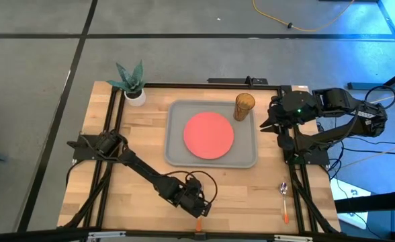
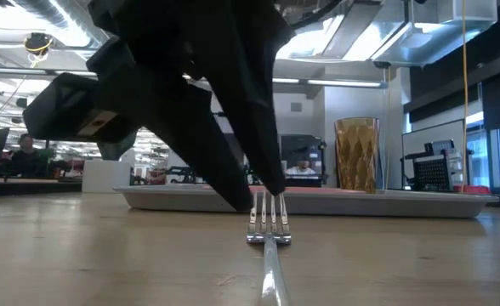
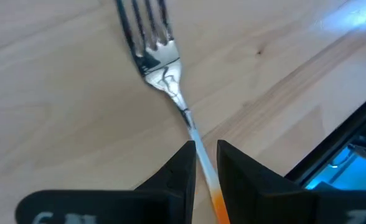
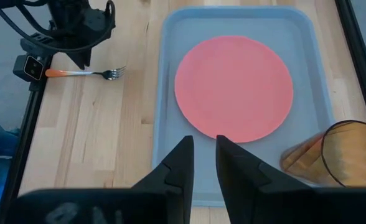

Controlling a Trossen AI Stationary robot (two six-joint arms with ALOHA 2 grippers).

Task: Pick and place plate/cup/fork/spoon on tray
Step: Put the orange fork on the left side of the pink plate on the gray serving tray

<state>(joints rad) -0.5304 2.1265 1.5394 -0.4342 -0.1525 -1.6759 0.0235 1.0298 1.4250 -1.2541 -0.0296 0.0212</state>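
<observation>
The fork (image 3: 161, 59) lies on the wood near the table's front edge, tines toward the far side and orange handle (image 1: 199, 220) toward the near edge. My left gripper (image 3: 205, 152) is part open above it. My right gripper (image 4: 205, 146) hovers part open and empty over the tray's right rim (image 1: 256, 128). The coral-red plate (image 1: 209, 134) lies in the middle of the grey tray (image 1: 177, 158). The amber cup (image 1: 244, 106) stands upright in the tray's far right corner. The spoon (image 1: 284, 198) lies on the table at the front right. My left gripper hovers over the fork's handle, its two fingers not yet gripping it. The fingers come from above toward the fork. The tines (image 2: 269, 223) rest low at the table; the fork is not lifted.
A white pot with a green plant (image 1: 134, 84) stands at the table's far left corner. Black frame rails run along the table's edges (image 1: 113, 128). Bare wood lies between the tray and the front edge. People sit at desks in the room behind (image 2: 29, 153).
</observation>
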